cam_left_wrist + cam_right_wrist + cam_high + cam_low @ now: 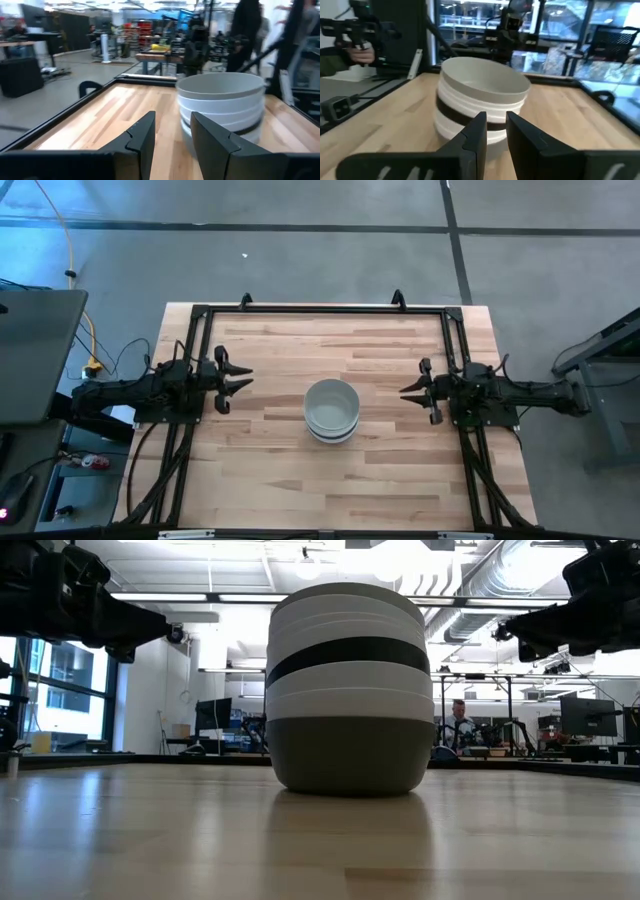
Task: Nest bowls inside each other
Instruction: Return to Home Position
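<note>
The bowls (332,410) stand nested in one stack at the table's middle, the bottom bowl's base on the wood. In the low view the stack (350,690) shows a grey bowl at the bottom, white ones above, one black band and a grey rim on top. My left gripper (240,380) waits open at the table's left, well clear of the stack (222,107). My right gripper (412,393) waits mostly shut at the table's right, also clear of the stack (480,97).
A black metal frame (320,309) runs along the table's far edge and down both sides. Bare wood (330,490) lies near the front edge. Beyond the table a person (458,725) sits in the room, and a hand holding a device (357,47) shows at the side.
</note>
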Controlling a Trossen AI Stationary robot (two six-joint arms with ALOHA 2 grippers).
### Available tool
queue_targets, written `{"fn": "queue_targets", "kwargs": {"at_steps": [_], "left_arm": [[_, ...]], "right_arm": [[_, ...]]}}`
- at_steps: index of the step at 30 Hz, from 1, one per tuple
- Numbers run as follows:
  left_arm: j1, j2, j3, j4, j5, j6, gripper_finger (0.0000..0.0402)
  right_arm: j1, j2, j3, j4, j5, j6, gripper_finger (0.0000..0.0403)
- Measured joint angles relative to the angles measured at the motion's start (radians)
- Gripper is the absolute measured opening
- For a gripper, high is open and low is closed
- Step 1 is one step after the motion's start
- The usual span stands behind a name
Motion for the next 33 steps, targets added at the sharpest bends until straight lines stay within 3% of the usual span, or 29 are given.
{"fn": "queue_targets", "kwargs": {"at_steps": [6, 9, 14, 33], "left_arm": [[0.0, 0.0, 0.0, 0.002, 0.083, 0.033, 0.0113], [0.0, 0.0, 0.0, 0.001, 0.06, 0.033, 0.0113], [0.0, 0.0, 0.0, -0.002, -0.007, 0.052, 0.0113], [0.0, 0.0, 0.0, -0.01, 0.066, 0.078, 0.0113]], "right_arm": [[0.0, 0.0, 0.0, 0.009, -0.022, 0.012, 0.0064], [0.0, 0.0, 0.0, 0.021, -0.013, 0.029, 0.0064], [0.0, 0.0, 0.0, 0.001, 0.122, 0.093, 0.0064], [0.0, 0.002, 0.0, -0.076, 0.159, 0.086, 0.0064]]}}
